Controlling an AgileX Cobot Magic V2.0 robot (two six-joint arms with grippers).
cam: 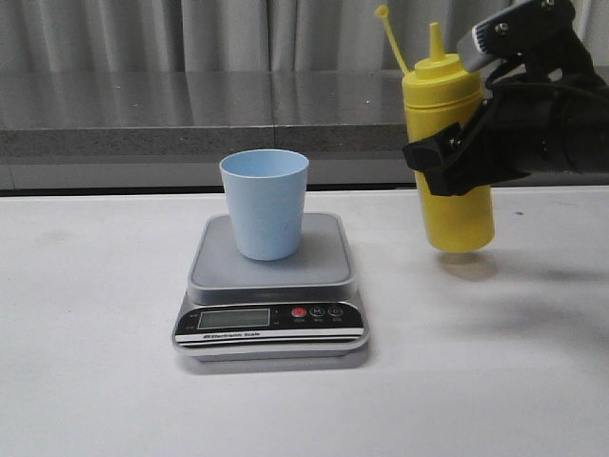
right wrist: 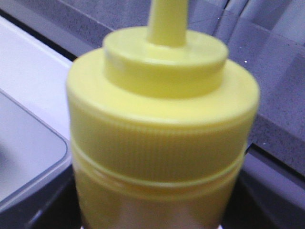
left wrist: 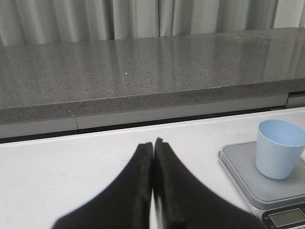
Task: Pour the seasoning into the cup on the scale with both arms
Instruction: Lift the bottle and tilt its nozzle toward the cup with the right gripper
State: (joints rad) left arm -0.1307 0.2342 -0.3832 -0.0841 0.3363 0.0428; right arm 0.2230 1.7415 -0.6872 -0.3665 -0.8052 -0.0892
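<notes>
1. Right pincer [cam: 455, 157] is clamped round the mid-body of the yellow squeeze bottle [cam: 447, 152], holding it clear of the worktop [cam: 86, 362]. Bottle's long axis upright, nozzle up, cap hanging off to one side on its tether.
2. Key relation: the pale blue cup [cam: 265, 204] sits on the scale [cam: 270, 286] platform, lower than the pincer and off toward the robot's left of it, near but apart. For a pour I'd judge the bottle has to travel that way and tip nozzle-first over the rim.
3. Left pincer [left wrist: 152, 191] is clenched on nothing, fingers pressed together. Cup lies ahead and to the robot's right of it. Right arm carries the bottle, so it's the one placed to pour.
4. Views: front shows the whole bottle-to-cup gap. Left wrist view shows cup + scale corner, no bottle. Right wrist view is filled by the bottle's shoulder and collar, blurred, w/ only a scale edge; cup not visible there.
</notes>
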